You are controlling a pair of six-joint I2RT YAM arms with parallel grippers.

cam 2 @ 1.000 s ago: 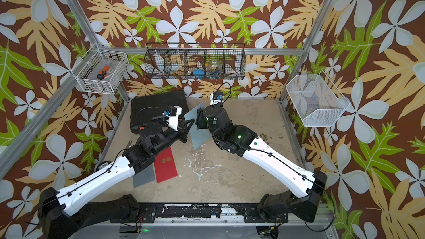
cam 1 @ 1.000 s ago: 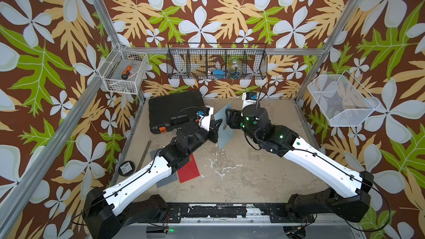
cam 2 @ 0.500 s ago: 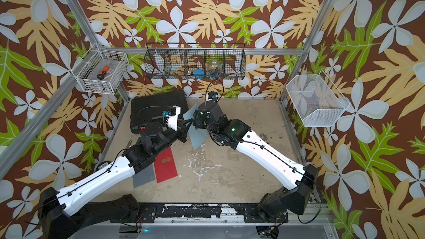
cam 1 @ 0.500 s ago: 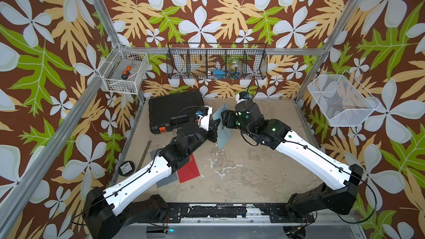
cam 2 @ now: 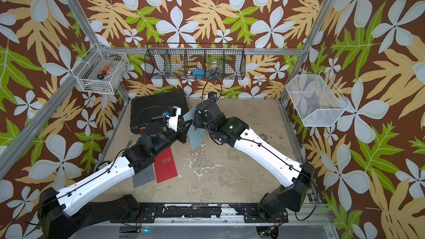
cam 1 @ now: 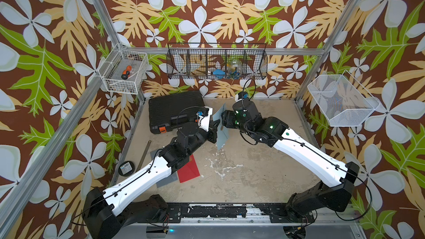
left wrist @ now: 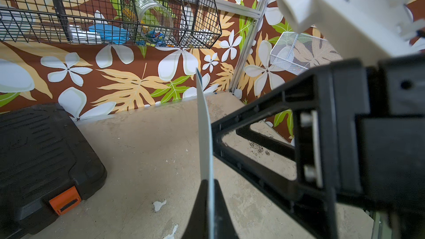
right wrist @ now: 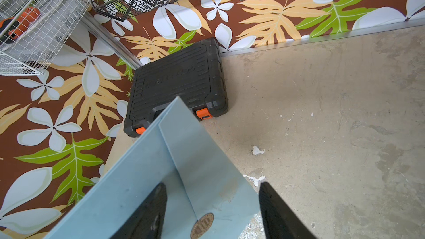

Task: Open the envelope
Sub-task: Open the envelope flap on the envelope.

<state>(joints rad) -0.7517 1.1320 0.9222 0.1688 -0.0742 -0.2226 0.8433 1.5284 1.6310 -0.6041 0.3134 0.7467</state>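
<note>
Writing: we see a round brown seal [right wrist: 202, 226] on the envelope flap; its letters are too small for us to read.
Left tool [left wrist: 208, 205]: pressed together, pinching the envelope's edge.
Right tool [right wrist: 212, 212]: spread, one finger on the envelope's face, the flap between its fingers.
Envelope [cam 1: 221, 127]: pale blue, held upright between both tools, above the tabletop [cam 1: 253, 175].

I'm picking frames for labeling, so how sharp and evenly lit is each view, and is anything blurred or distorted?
Both top views: evenly lit, sharp, no harsh shadows. Left wrist view: the blue envelope is edge-on, the near gripper body is blurred, and the frame rail bows from wide-angle distortion. Right wrist view: the envelope flap and round seal are sharp, the right gripper's fingers soft.
</note>
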